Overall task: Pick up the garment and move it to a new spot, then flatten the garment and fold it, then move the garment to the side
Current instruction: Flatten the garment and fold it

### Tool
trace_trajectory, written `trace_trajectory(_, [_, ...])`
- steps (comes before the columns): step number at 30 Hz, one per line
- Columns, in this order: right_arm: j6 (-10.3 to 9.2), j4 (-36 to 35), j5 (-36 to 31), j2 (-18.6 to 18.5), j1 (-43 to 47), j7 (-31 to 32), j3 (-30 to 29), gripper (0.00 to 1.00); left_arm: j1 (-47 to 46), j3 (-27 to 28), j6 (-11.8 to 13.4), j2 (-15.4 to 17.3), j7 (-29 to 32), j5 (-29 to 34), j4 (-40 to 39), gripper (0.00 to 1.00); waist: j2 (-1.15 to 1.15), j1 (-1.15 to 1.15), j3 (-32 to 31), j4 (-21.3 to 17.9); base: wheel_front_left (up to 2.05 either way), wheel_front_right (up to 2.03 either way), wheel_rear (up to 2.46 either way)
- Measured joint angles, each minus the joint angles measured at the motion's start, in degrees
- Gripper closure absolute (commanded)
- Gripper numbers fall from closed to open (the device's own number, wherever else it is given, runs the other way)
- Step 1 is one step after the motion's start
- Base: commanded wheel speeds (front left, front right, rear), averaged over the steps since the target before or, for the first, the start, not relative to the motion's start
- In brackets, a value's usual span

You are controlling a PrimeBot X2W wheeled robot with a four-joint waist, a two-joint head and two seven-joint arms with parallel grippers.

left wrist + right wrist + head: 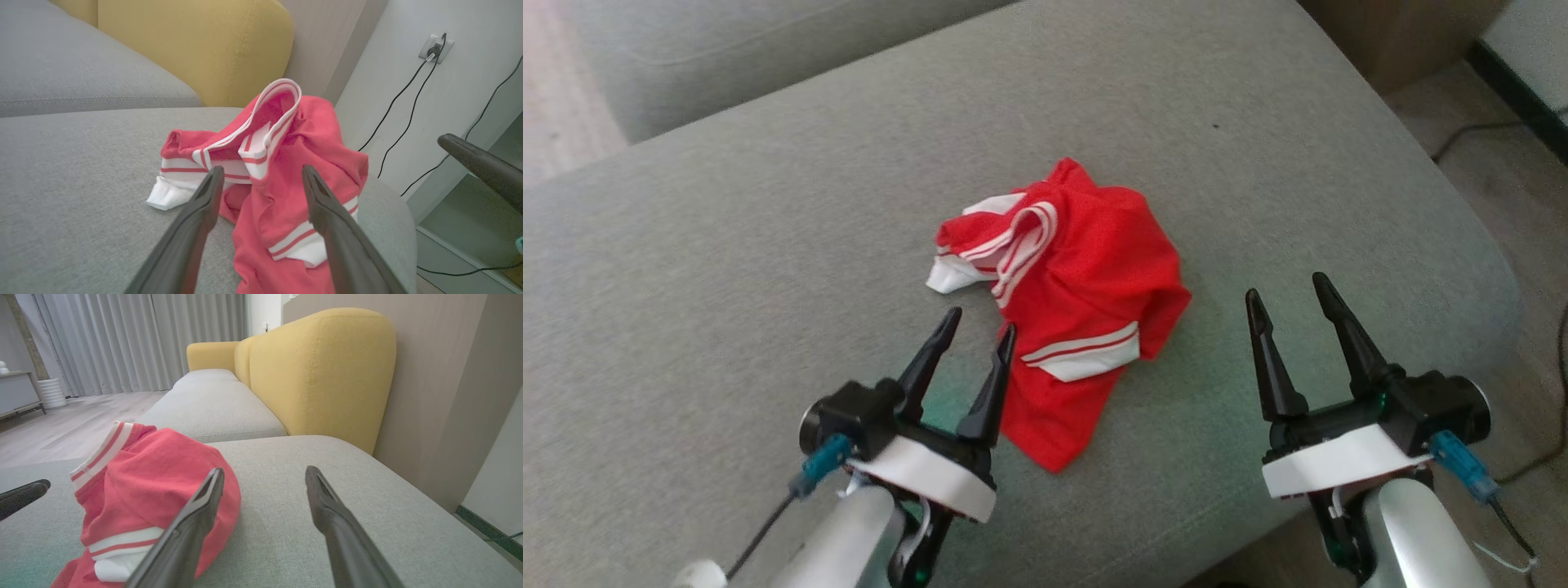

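a crumpled red garment with white striped trim (1086,269) lies on a grey fabric sofa cushion (727,245). the left gripper (982,320) and right gripper (1285,286) flank it, jaws spread, empty.

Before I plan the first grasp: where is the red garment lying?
In the head view the red garment lies crumpled near the middle of the grey sofa cushion, close beside the open left gripper and apart from the right gripper.
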Motion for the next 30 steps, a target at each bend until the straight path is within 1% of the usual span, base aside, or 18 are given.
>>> trace_trajectory(6, [0.0, -0.3, 0.5, 0.0, -0.1, 0.0, 0.1, 0.0, -3.9, -1.5, 0.0, 0.1, 0.0, -4.4, 4.7, 0.0, 0.0, 0.0, 1.6, -2.8, 0.0, 0.0, 0.0])
trace_trajectory(11, [0.0, -0.3, 0.5, 0.0, -0.4, 0.0, 0.1, 0.0, -6.1, -3.5, 0.0, 0.1, 0.0, -8.0, 7.3, 0.0, 0.0, 0.0, 2.2, -4.0, 0.0, 0.0, 0.0])
trace_trajectory(12, [0.0, -0.3, 0.5, 0.0, -0.5, 0.0, 0.1, 0.0, -6.5, -3.8, 0.0, 0.2, 0.0, -8.7, 7.9, 0.02, 0.0, 0.0, 2.3, -4.1, 0.0, 0.0, 0.0])
trace_trajectory(13, [0.0, -0.3, 0.5, 0.0, -0.6, 0.0, 0.1, 0.0, -6.9, -4.1, 0.0, 0.2, 0.0, -9.4, 8.3, 0.13, 0.0, 0.0, 2.3, -4.3, 0.0, 0.0, 0.0])
trace_trajectory(14, [0.0, -0.3, 0.5, 0.0, -0.7, 0.0, 0.1, 0.0, -7.3, -4.4, 0.0, 0.2, 0.0, -9.9, 8.7, 0.39, 0.0, 0.0, 2.3, -4.4, 0.0, 0.0, 0.0])
trace_trajectory(15, [0.0, -0.3, 0.5, 0.0, -0.9, 0.0, 0.2, 0.0, -7.8, -5.1, 0.0, 0.2, 0.0, -10.4, 9.3, 0.58, 0.0, 0.0, 2.3, -4.5, 0.0, 0.0, 0.0])
trace_trajectory(16, [0.0, -0.3, 0.5, 0.0, -1.1, 0.0, 0.2, 0.0, -8.6, -6.2, 0.0, 0.1, 0.0, -11.7, 9.9, 1.0, 0.0, -0.01, 2.3, -4.6, 0.0, 0.0, 0.0])
trace_trajectory(19, [0.0, -0.3, 0.5, 0.0, -1.1, 0.0, 0.2, 0.0, -9.9, -9.0, 0.0, 0.0, 0.0, -13.6, 10.4, 1.0, 0.0, -0.01, 2.2, -4.5, 0.0, 0.0, 0.0])
trace_trajectory(22, [0.0, -0.3, 0.5, 0.0, -1.1, 0.0, 0.0, 0.0, -10.5, -8.8, 0.0, -0.1, 0.0, -15.3, 9.0, 1.0, 0.0, -0.01, 1.9, -4.0, 0.0, 0.0, 0.0])
trace_trajectory(25, [0.0, -0.3, 0.5, 0.0, -1.1, 0.0, -0.6, 0.0, -10.4, -7.0, 0.0, 0.3, 0.0, -17.2, 5.1, 1.0, 0.0, -0.01, 1.5, -3.1, 0.0, 0.0, 0.0])
trace_trajectory(28, [0.0, -0.3, 0.5, 0.0, -1.0, 0.0, -1.4, 0.0, -9.8, -5.3, 0.0, 2.0, 0.0, -20.0, -1.6, 1.0, 0.0, -0.01, 1.0, -1.7, 0.0, 0.0, 0.0])
trace_trajectory(30, [0.0, -0.3, 0.5, 0.0, -0.8, 0.0, -1.9, 0.0, -8.9, -4.9, 0.0, 4.8, 0.0, -21.9, -6.6, 1.0, 0.0, -0.01, 0.5, -0.6, 0.0, 0.0, 0.0])
